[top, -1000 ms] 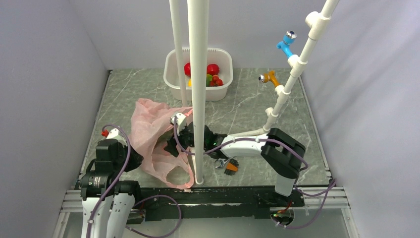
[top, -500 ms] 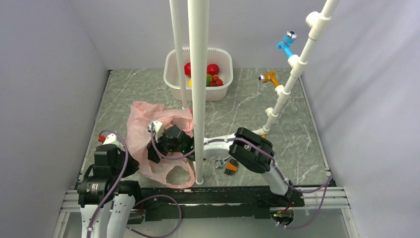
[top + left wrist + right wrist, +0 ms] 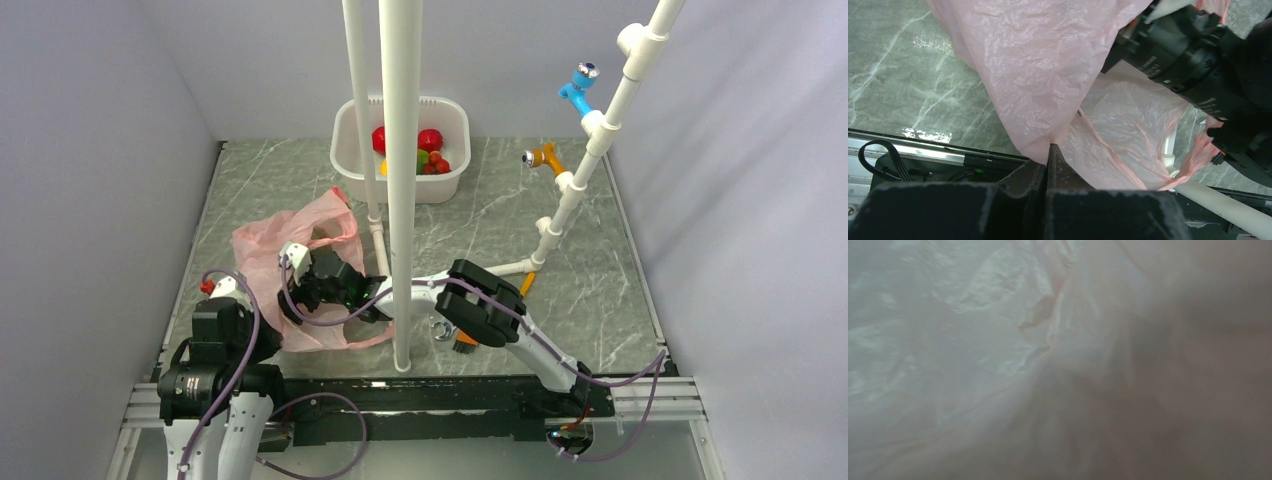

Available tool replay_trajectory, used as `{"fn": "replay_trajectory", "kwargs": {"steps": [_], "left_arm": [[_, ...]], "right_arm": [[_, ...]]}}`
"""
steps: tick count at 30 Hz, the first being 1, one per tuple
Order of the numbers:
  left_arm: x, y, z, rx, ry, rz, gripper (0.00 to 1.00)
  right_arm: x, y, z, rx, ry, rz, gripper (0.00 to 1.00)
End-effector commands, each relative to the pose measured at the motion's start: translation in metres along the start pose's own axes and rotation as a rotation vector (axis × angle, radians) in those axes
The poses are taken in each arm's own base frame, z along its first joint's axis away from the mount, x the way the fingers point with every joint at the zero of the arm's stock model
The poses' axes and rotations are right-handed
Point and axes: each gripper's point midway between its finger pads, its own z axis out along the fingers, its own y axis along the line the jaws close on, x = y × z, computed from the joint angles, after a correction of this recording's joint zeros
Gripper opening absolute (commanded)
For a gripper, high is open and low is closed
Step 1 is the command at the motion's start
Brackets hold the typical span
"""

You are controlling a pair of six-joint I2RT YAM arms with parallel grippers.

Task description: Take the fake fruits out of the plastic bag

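pink plastic bag (image 3: 262,250) clamped in left pincer (image 3: 1050,148); right pincer (image 3: 293,292) inside bag, cannot tell whether apart.

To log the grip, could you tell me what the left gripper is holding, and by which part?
The left gripper pinches a fold of the thin translucent pink plastic bag.
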Motion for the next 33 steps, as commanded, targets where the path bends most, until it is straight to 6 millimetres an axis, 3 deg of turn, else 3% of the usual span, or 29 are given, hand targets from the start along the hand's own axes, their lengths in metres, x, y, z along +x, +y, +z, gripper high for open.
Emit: {"fn": "replay_trajectory", "kwargs": {"steps": [1,6,9,16,20,25,33], "left_arm": [[0.003,-0.002,0.001,0.015,0.017,0.000,0.06],[0.001,-0.003,0.001,0.023,-0.008,-0.002,0.07],[0.000,-0.003,0.001,0.025,-0.007,-0.001,0.07],[0.001,-0.004,0.002,0.030,-0.007,0.001,0.08],[0.000,-0.004,0.001,0.035,-0.020,0.000,0.07],[-0.001,-0.006,0.002,0.045,-0.032,-0.002,0.07],[-0.001,-0.009,0.001,0.072,-0.039,0.005,0.09]], "right_arm": [[0.013,-0.024,0.009,0.128,0.030,-0.147,0.90],[0.042,-0.037,0.008,0.187,0.092,-0.181,0.91],[0.043,-0.043,0.006,0.221,0.088,-0.170,0.86],[0.013,-0.036,0.004,0.207,0.047,-0.144,0.51],[-0.021,-0.028,-0.018,0.193,-0.018,-0.104,0.43],[-0.051,-0.026,-0.051,0.153,-0.064,0.006,0.24],[-0.063,-0.015,-0.086,-0.038,-0.067,0.209,0.12]]}}
